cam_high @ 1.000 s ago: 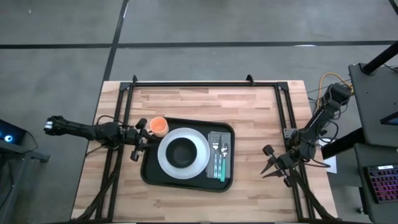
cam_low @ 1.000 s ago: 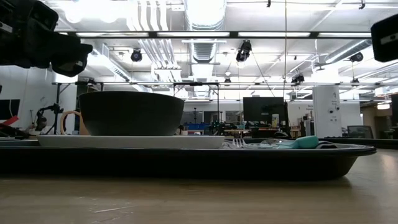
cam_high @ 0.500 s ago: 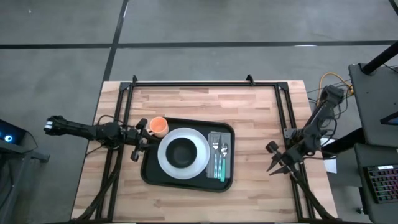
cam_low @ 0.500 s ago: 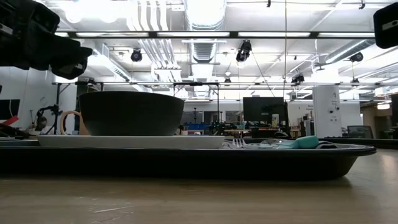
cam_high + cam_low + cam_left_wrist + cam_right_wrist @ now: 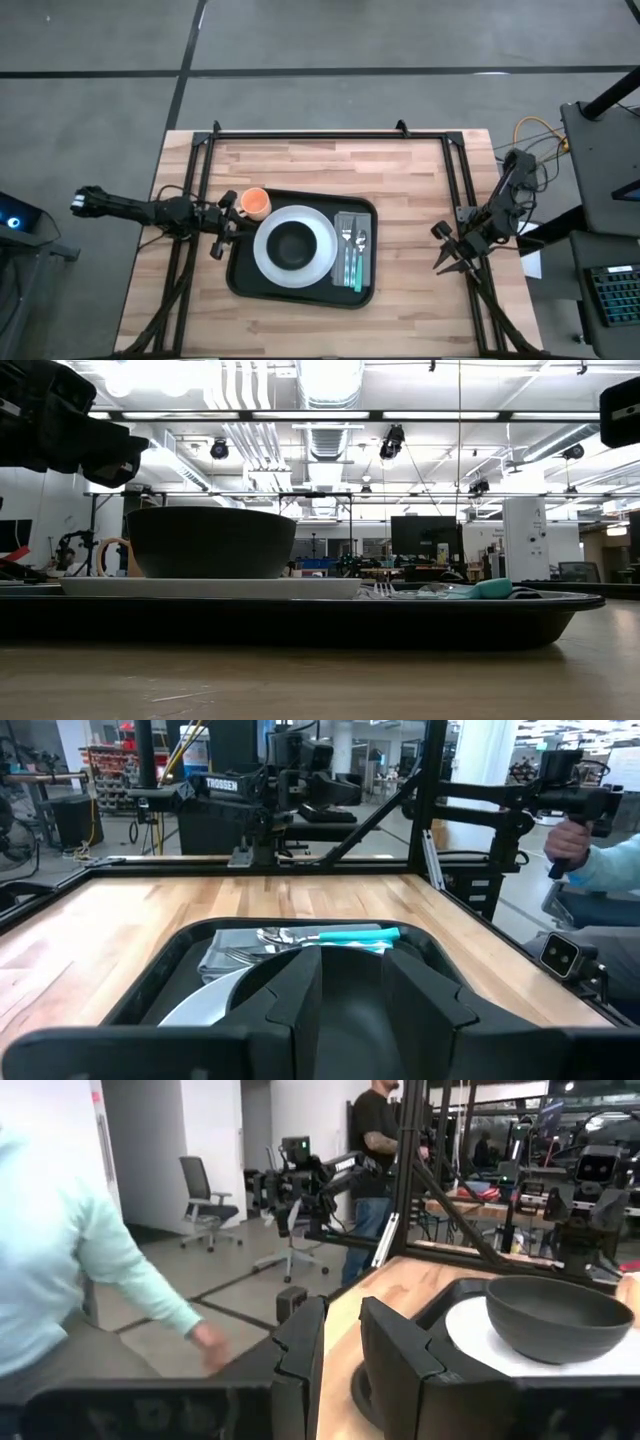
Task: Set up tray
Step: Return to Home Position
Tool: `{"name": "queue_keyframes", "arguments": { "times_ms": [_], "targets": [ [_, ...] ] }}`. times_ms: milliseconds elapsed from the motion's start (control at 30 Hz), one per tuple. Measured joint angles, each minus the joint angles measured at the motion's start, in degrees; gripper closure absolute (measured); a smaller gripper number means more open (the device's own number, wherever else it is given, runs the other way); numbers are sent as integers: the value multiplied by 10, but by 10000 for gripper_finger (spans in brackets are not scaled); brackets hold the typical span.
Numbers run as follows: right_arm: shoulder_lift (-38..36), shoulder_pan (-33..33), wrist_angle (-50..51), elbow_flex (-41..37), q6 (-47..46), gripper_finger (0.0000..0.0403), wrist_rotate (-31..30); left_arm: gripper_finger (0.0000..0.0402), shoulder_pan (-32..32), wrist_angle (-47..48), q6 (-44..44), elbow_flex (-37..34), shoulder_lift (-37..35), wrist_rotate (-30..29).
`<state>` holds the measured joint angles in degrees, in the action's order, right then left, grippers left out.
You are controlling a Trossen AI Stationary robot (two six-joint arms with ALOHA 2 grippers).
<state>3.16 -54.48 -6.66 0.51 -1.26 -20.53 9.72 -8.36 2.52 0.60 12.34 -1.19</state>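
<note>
The black tray (image 5: 238, 280) lies in the middle of the wooden table. On it rests a white plate (image 5: 320, 262) with a dark bowl (image 5: 293, 245) standing on it. A grey napkin (image 5: 345, 222) with teal-handled cutlery (image 5: 354, 268) lies to the plate's right. An orange cup (image 5: 255, 203) stands at the tray's far left corner. My left gripper (image 5: 222, 226) hangs level just left of the tray, above its rim, fingers a little apart and empty (image 5: 352, 960). My right gripper (image 5: 450, 262) is by the table's right edge, narrowly open and empty (image 5: 342, 1320).
A black frame (image 5: 330, 133) runs along the table's far edge and down both sides. A person in a light blue sleeve (image 5: 90, 1260) sits beyond the table's near edge, and another person (image 5: 375, 1160) stands farther off. Bare wood (image 5: 410, 200) lies between the tray and my right gripper.
My right arm has folded back, and its gripper has moved a little toward the table's right edge, still empty. The tray and everything on it have stayed put.
</note>
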Motion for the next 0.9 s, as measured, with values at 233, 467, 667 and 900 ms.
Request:
{"name": "queue_keyframes", "arguments": {
  "times_ms": [233, 467, 667, 900],
  "targets": [
    [-29, 0, 21, 1, 17, 344, 8, 310, 0, 0, 0, 0, 0, -3],
    [-29, 0, 18, 1, 10, 344, 10, 310, 0, 1, 0, 0, 4, -2],
    [-29, 0, 18, 1, 10, 344, 10, 310, 0, 0, 0, 0, 10, 0],
    [-23, 0, 18, 1, 8, 344, 11, 311, 0, 0, 0, 0, 10, 0]
  ]
}}
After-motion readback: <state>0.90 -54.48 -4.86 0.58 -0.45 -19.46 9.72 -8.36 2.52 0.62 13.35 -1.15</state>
